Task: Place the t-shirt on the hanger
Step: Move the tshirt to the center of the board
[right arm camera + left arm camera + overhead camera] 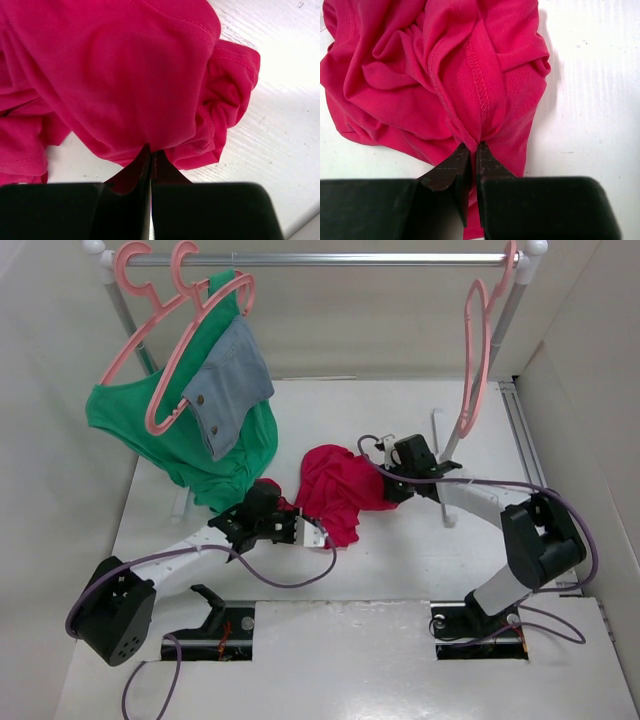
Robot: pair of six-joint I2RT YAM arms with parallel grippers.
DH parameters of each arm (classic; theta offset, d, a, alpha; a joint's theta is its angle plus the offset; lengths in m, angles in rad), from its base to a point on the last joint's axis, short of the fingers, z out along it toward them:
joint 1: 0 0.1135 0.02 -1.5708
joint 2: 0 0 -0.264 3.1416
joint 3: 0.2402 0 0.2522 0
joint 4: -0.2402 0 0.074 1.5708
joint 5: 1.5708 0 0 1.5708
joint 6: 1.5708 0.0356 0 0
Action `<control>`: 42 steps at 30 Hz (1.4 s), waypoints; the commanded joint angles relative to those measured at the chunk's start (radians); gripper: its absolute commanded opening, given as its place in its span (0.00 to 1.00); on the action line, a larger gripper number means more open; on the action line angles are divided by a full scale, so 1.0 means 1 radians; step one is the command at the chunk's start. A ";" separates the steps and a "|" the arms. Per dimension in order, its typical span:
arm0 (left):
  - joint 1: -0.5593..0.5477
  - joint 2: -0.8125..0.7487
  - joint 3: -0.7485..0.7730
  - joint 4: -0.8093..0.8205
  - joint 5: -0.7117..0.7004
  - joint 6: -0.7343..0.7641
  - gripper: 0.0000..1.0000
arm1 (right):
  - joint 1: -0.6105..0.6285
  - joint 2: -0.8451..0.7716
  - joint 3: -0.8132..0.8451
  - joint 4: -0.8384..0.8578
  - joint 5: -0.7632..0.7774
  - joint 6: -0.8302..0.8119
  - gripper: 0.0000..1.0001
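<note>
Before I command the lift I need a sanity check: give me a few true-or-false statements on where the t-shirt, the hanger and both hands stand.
1. The left hand is shut on a fold of the t-shirt. True.
2. The t-shirt is already on the hanger. False: it lies crumpled on the table, and the hanger hangs bare at the right end of the rail.
3. The right hand is open and clear of the cloth. False: it is shut on the t-shirt.
4. The green garment hangs near the rail's left end. True.
5. The denim piece lies on the table. False: it hangs in front of the green garment.
</note>
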 commanded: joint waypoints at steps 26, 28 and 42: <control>0.340 -0.253 0.491 -0.614 0.134 0.031 0.00 | -0.328 -0.644 -0.033 -0.442 -0.199 -0.071 0.00; 0.340 -0.277 0.473 -0.720 0.147 0.163 0.00 | -0.328 -0.675 -0.063 -0.512 -0.229 -0.062 0.00; 0.291 -0.265 0.352 -1.063 0.165 0.440 1.00 | -0.337 -0.796 -0.179 -0.600 -0.204 0.024 0.93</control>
